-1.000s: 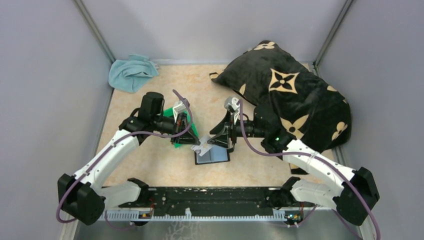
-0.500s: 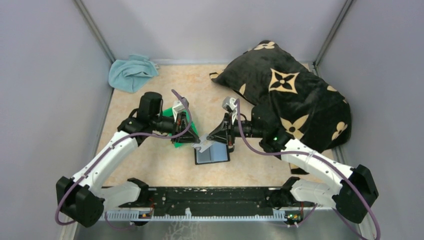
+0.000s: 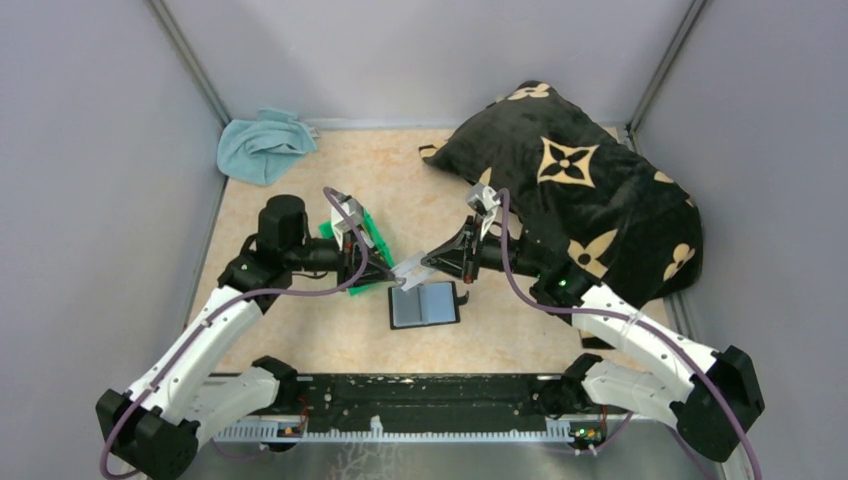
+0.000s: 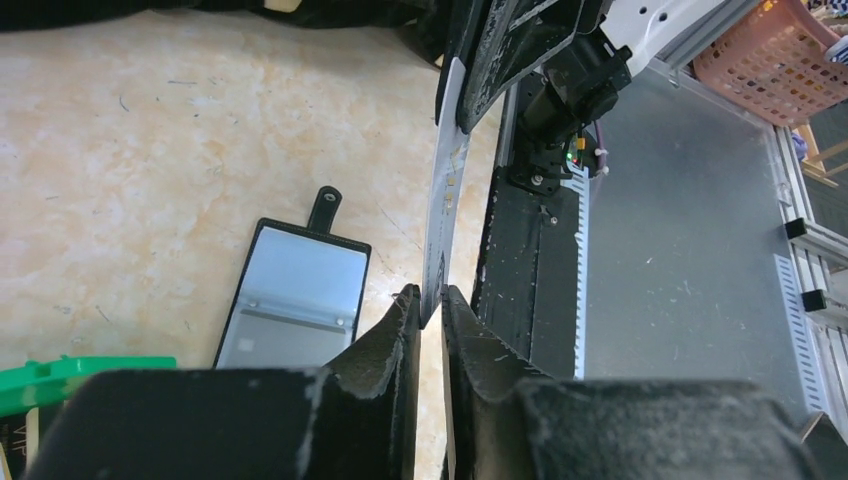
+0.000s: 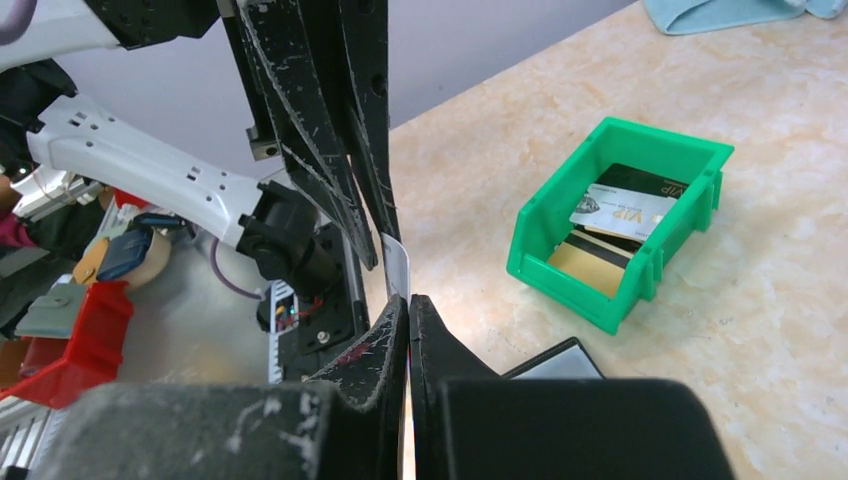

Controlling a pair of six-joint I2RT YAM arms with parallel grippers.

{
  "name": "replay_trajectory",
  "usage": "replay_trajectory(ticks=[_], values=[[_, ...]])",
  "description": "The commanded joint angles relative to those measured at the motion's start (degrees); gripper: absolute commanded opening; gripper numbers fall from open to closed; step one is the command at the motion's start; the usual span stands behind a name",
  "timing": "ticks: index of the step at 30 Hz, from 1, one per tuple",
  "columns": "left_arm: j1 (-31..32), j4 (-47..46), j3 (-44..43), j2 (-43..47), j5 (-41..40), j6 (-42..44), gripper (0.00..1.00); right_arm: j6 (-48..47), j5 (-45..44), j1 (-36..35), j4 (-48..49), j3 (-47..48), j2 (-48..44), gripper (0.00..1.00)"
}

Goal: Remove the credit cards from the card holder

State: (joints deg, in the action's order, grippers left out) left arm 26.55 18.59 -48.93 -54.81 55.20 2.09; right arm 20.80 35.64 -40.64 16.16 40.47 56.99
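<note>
Top view: one flat black folding card holder lies open on the beige desk, midway along its near edge, with its grey-blue panels up. Above it, the right gripper holds one pale thin rectangular card, and the left gripper is closing around its other end. One green plastic bin sits behind the left gripper. One crumpled blue cloth lies in the far-left corner, and one black flower-patterned cushion in the far-right corner.

Left wrist view: the jaws, almost closed, are around the card's lower end.

Right wrist view: the jaws are pressed together on the card's other end. The bin holds three more cards: one dark card, one grey-white card and one tan striped card.
</note>
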Motion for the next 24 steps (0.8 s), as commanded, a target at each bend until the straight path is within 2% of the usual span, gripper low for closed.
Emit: replay_trajectory(ticks=[1,3,6,11,16,17,21,22,24], values=[[0.2,-3.9,1.1,1.9,0.8,-2.0,0.16,2.3,0.3,0.7,6.5,-0.7,-1.8,0.0],[0.2,-4.3,1.1,2.0,1.3,-2.3,0.12,2.7,0.7,0.7,7.0,-1.1,-2.1,0.0],[0.2,-4.9,1.2,1.5,3.0,-2.6,0.0,2.7,1.8,0.7,7.2,-1.2,-2.2,0.0],[0.2,-5.1,0.9,0.8,3.7,-2.9,0.0,2.4,2.2,0.7,7.1,-1.6,-2.6,0.0],[0.1,-2.8,-0.2,0.3,-4.6,-2.3,0.0,1.5,1.0,0.7,6.7,-2.1,-2.8,0.02],[0.2,-1.8,-0.8,0.1,-6.5,-1.9,0.0,1.3,0.3,0.7,6.3,-2.2,-3.0,0.06],[0.1,0.9,-1.8,-0.6,-10.0,0.4,0.0,0.4,-4.0,0.7,4.3,-2.3,-3.6,0.43],[0.2,0.9,-1.6,-0.8,-10.4,0.8,0.0,0.3,-5.6,0.8,3.4,-2.3,-3.8,0.49],[0.2,0.5,-0.8,-1.3,-11.0,1.2,0.0,0.1,-8.3,1.1,2.2,-2.3,-4.0,0.52]])
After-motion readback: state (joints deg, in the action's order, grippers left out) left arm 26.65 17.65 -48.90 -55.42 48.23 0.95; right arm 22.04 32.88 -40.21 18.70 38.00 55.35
